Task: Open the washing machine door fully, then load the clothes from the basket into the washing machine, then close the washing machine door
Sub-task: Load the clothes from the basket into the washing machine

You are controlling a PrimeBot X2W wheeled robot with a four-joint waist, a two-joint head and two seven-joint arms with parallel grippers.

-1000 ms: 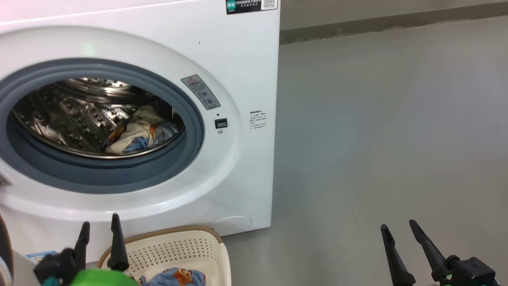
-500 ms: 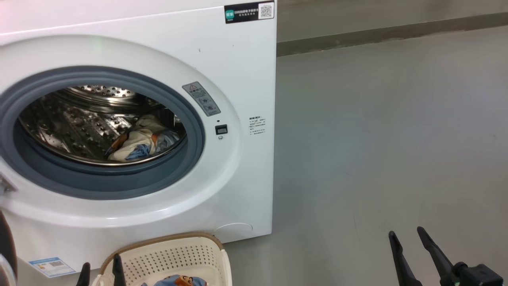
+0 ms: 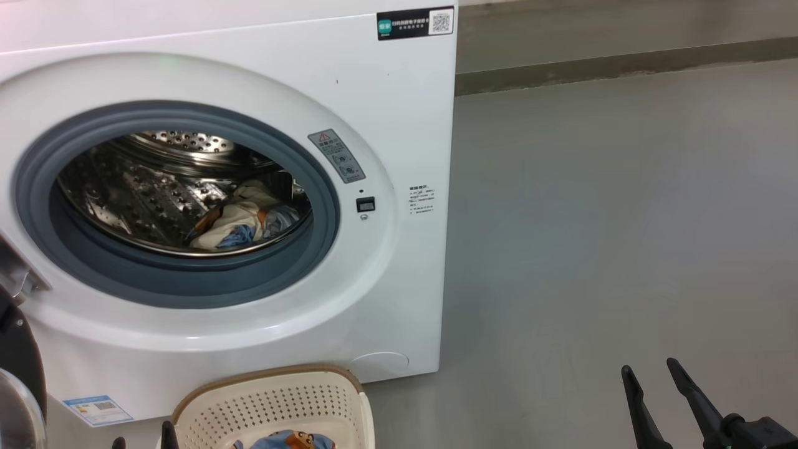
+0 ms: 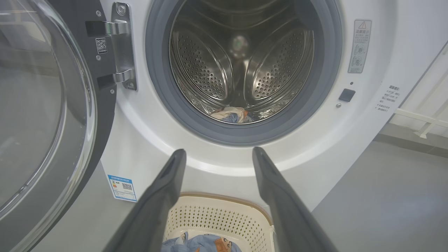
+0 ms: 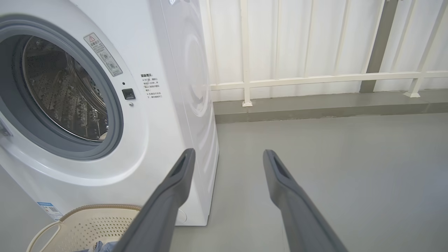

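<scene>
The washing machine (image 3: 399, 125) stands with its door (image 4: 45, 105) swung wide open to the left, glass bowl facing out. Cream and blue clothes (image 3: 240, 224) lie at the bottom of the steel drum, also seen in the left wrist view as clothes (image 4: 231, 113). The basket (image 3: 274, 399) sits on the floor in front of the washer, a blue printed cloth (image 4: 203, 243) inside it. My left gripper (image 4: 218, 151) hangs open above the basket (image 4: 217, 213), nothing between its fingers. My right gripper (image 3: 649, 368) is open over bare floor to the right.
Grey floor (image 3: 623, 218) spreads to the right of the washer. A white railing (image 5: 315, 78) on a low kerb runs behind it. The open door's black rim (image 3: 15, 349) juts out at the far left, close to my left arm.
My left gripper has moved toward the bottom edge of the head view until just its fingertips show. The head camera has shifted a little. The right gripper stays open and almost still.
</scene>
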